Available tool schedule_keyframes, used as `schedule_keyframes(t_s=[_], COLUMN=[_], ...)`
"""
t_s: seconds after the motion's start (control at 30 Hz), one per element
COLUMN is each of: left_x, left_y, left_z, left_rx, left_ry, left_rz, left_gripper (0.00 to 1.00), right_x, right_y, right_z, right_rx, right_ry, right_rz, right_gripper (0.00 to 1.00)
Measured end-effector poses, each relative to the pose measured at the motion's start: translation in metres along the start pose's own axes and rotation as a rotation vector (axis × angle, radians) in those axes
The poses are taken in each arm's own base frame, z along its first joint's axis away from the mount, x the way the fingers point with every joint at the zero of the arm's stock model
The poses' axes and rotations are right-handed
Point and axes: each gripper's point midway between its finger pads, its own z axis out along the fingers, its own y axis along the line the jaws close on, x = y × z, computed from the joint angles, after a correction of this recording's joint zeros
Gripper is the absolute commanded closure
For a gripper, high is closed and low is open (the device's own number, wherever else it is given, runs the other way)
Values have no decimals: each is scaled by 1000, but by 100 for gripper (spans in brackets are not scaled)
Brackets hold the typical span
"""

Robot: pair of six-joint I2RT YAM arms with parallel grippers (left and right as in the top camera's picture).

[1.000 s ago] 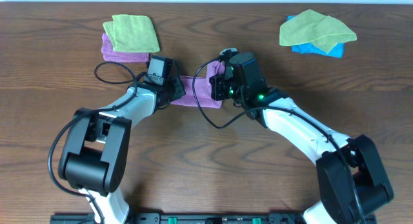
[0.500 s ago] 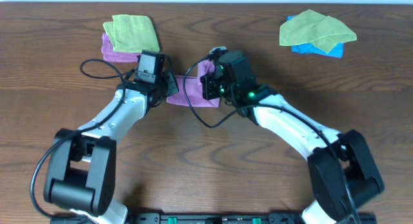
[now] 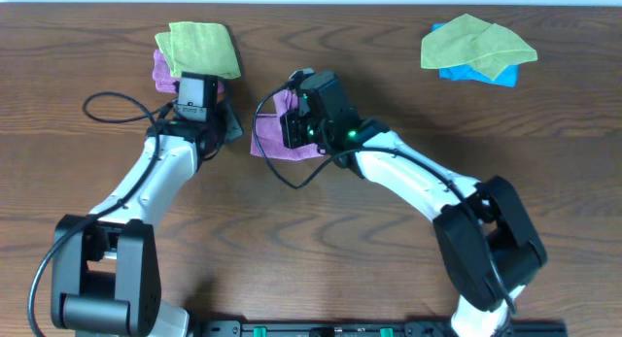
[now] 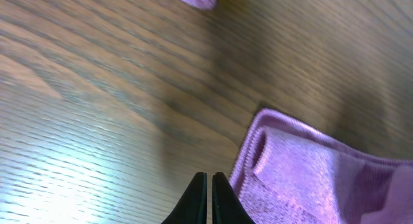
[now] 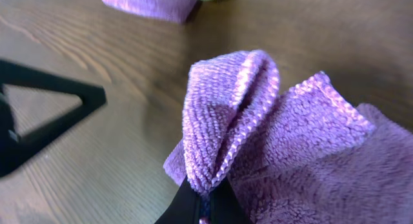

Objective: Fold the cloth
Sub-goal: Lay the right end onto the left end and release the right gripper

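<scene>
The right gripper [image 5: 203, 201] is pinching a raised fold of the cloth [image 5: 303, 153], its jaws closing tight on the hem. The rest of the cloth is lying bunched on the table [image 3: 292, 250] just past them. The left gripper [image 4: 208, 188] is holding nothing, its jaws pressed together just beside the cloth's rolled edge. Farther beyond both, a lime-green cloth [image 3: 199, 48] is resting on another purple cloth [image 3: 163, 73].
</scene>
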Motion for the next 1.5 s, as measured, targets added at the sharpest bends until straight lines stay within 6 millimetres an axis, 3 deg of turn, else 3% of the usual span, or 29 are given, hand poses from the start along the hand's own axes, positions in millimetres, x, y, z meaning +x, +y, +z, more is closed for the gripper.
schedule_keyframes(t_s=[0.4,0.7,1.0,1.17,1.3,1.5], left_x=[-3,-3,-3,-4,-5,-6], left_y=[6,6,6,6,5,7], left_z=[-2,-2,-2,-2,-2,-2], left_rx=[-16,-16,-16,-14,-12,-22], left_ry=[-7,-6,-6,-10,-12,-18], left_rz=[8,8,8,8,8,8], left_gripper=[94,94,94,94,94,94], right_x=[15,3,3,7,12,25], right_y=[0,2,1,3,12,23], right_z=[21,32,45,45,45,45], right_rx=[3,-6,1,-6,-35,-78], right_ry=[37,4,18,36,54,107], right_rz=[-7,-13,-13,-17,-23,-23], right_gripper=[99,99,98,83,63,46])
